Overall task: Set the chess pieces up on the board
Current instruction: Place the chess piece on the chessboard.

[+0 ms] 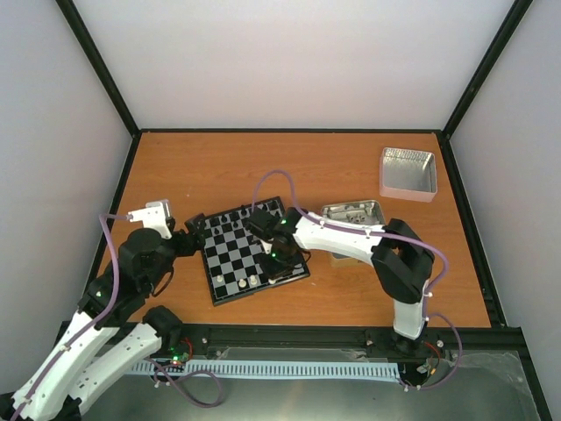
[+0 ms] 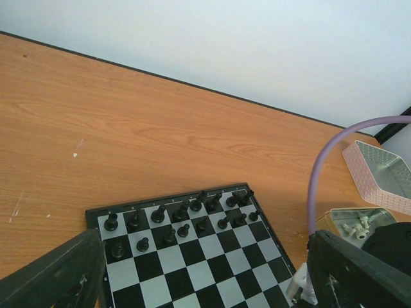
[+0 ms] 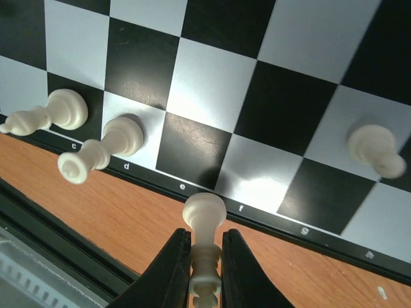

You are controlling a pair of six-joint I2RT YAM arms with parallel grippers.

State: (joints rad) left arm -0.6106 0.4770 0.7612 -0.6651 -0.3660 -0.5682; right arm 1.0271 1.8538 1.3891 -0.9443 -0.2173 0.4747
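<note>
The board lies in the middle of the table, with black chessmen on its far two rows. My right gripper is shut on a cream-white chess piece, held head-in with its base pointing at the board's near rim by the e and f marks. Two white pieces stand on the board's near row, on the left, and one on the second row, on the right. My left gripper is open and empty, over the board's left part.
A silver tin holding loose white chessmen stands right of the board; it also shows in the left wrist view. An empty silver tin sits at the back right. A black frame rail runs along the table's near edge.
</note>
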